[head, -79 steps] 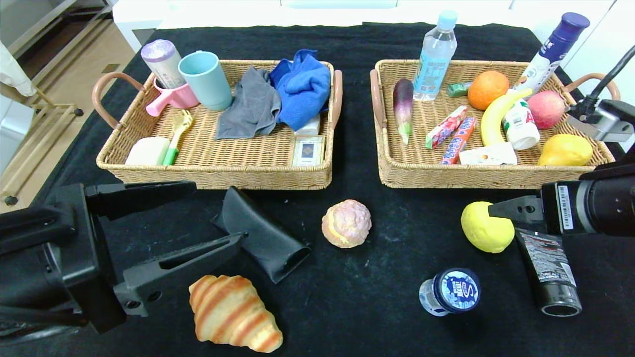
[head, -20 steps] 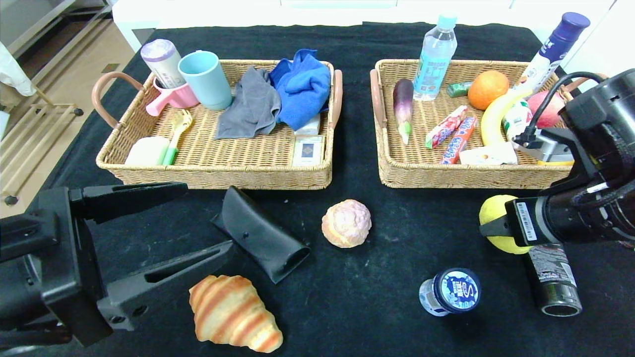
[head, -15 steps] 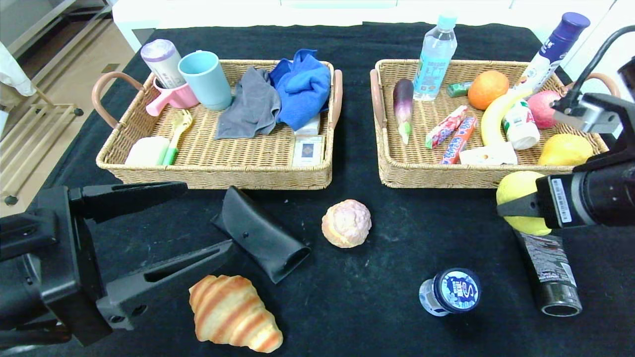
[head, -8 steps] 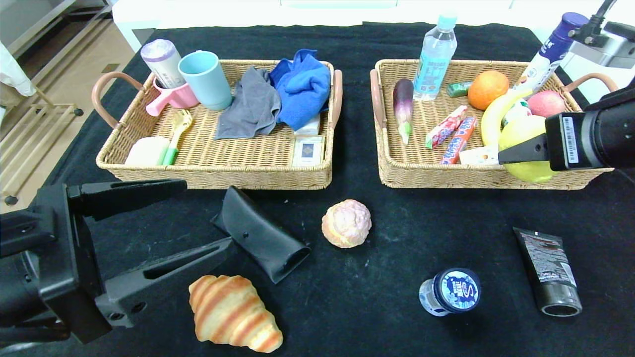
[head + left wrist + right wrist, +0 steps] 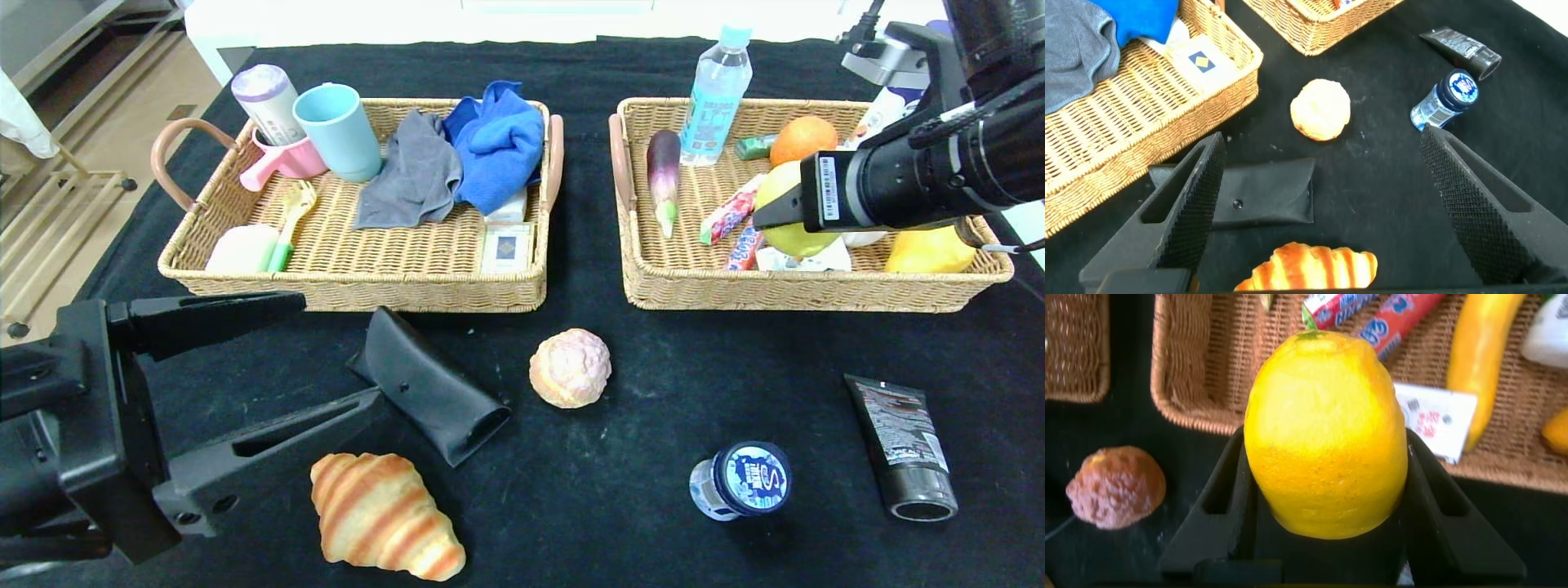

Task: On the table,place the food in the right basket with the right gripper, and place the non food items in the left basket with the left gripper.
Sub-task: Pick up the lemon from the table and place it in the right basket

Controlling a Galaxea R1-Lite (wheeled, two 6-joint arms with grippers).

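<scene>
The right gripper (image 5: 775,219), clamped on the lemon (image 5: 790,214), has carried it up from the table (image 5: 653,425) to above the right basket (image 5: 653,286); release is judged next. The lemon's long axis runs along the fingers, tip pointing outward. The left gripper (image 5: 326,359) hovers spread wide near the glasses case (image 5: 433,392).

My left gripper (image 5: 286,359) is matte black with a blocky housing, two long flat fingers (image 5: 1192,204) faced with knurled pads, and small screw holes near one base. My right gripper (image 5: 775,216) has a round black wrist, a white barcode label and looped black cables.
</scene>
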